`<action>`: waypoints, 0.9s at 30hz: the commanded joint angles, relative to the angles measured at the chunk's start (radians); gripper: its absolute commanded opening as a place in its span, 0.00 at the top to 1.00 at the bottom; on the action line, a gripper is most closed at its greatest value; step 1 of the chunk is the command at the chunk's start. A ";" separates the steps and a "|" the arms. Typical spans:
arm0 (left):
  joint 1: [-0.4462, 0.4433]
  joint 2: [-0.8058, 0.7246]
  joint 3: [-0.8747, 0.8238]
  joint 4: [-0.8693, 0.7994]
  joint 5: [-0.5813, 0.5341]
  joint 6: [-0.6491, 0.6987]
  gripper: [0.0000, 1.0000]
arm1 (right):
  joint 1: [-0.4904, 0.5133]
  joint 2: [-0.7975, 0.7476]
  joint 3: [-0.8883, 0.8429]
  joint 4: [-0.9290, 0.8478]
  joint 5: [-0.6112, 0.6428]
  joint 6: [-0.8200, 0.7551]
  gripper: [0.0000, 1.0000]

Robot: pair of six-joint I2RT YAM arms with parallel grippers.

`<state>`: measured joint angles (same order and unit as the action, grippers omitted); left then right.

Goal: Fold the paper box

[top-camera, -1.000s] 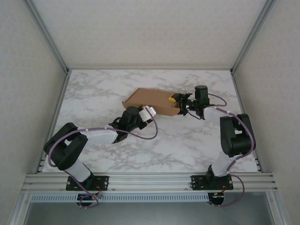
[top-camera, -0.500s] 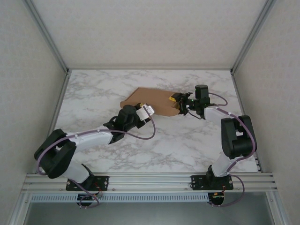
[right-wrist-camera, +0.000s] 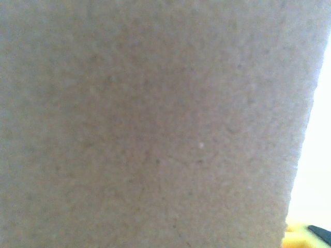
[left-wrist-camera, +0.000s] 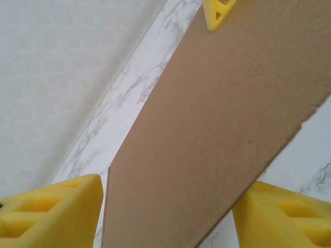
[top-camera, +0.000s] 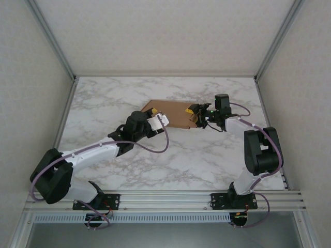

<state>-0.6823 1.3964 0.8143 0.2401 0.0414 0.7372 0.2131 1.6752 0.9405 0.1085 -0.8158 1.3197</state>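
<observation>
1. Your paper box is held up off the desk by your right jaws, toward 12 o'clock from the desk's middle.
2. Its long side runs from about 9 o'clock to about 3 o'clock. The 3 o'clock end is tipped a little nearer to the arms.
3. Your left jaws are at the box's 8 o'clock corner, and the arm covers that corner from above. The jaws are spread wide. In the left wrist view the two yellow left fingers sit far apart, and a long brown strip of the box runs up between them.
4. The finger on the right side of that view is partly hidden behind the cardboard edge. You cannot tell if either finger touches the box.
5. Your right jaws are at the box's 3 o'clock end. One yellow right finger shows against the cardboard there. All but its tip is cut off by the top of the left wrist view.
6. The right wrist view is blurry brown cardboard up very close, with a bit of yellow at the 5 o'clock corner. The right jaws are about half open, holding the box.
</observation>
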 commanded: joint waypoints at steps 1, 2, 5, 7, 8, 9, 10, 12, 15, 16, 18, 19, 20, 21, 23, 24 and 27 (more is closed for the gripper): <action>0.014 0.060 0.075 -0.098 0.074 0.027 0.33 | 0.006 -0.050 0.039 -0.005 -0.046 -0.012 0.53; 0.013 0.076 0.082 -0.098 0.079 0.023 0.33 | 0.006 -0.053 0.041 -0.002 -0.050 -0.005 0.53; 0.014 0.109 0.071 -0.055 0.072 0.016 0.33 | 0.005 -0.066 0.038 0.028 -0.059 0.026 0.52; 0.013 0.118 0.046 0.000 0.050 0.017 0.33 | 0.005 -0.074 0.040 0.035 -0.064 0.036 0.52; 0.013 0.121 0.028 0.044 0.028 0.017 0.33 | 0.005 -0.078 0.041 0.040 -0.067 0.043 0.51; 0.011 0.124 0.005 0.097 -0.011 0.020 0.33 | 0.006 -0.080 0.038 0.059 -0.073 0.063 0.51; 0.010 0.124 -0.016 0.162 -0.041 0.026 0.33 | 0.006 -0.080 0.031 0.092 -0.081 0.091 0.51; 0.005 0.124 -0.076 0.311 -0.116 0.069 0.33 | 0.010 -0.081 0.020 0.156 -0.094 0.143 0.50; -0.012 0.145 -0.132 0.504 -0.259 0.171 0.35 | 0.018 -0.092 0.027 0.160 -0.098 0.154 0.50; -0.019 0.153 -0.142 0.555 -0.300 0.200 0.37 | 0.020 -0.096 0.030 0.159 -0.099 0.157 0.50; -0.031 0.168 -0.162 0.650 -0.366 0.260 0.39 | 0.023 -0.104 0.030 0.166 -0.100 0.168 0.50; -0.033 0.172 -0.170 0.686 -0.384 0.280 0.40 | 0.024 -0.106 0.030 0.166 -0.100 0.171 0.50; -0.034 0.175 -0.180 0.727 -0.404 0.300 0.40 | 0.027 -0.109 0.030 0.172 -0.101 0.177 0.49; -0.035 0.177 -0.186 0.754 -0.416 0.316 0.41 | 0.026 -0.110 0.030 0.177 -0.102 0.182 0.49; -0.036 0.182 -0.189 0.780 -0.424 0.345 0.41 | 0.032 -0.112 0.028 0.184 -0.105 0.189 0.49; -0.036 0.185 -0.186 0.767 -0.419 0.356 0.41 | 0.035 -0.112 0.026 0.189 -0.104 0.195 0.49; -0.038 0.195 -0.181 0.756 -0.406 0.382 0.40 | 0.040 -0.110 0.020 0.212 -0.107 0.218 0.48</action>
<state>-0.7300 1.5696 0.6392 0.9440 -0.2737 1.0534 0.2295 1.6089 0.9432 0.2806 -0.8276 1.4982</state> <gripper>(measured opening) 0.599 0.520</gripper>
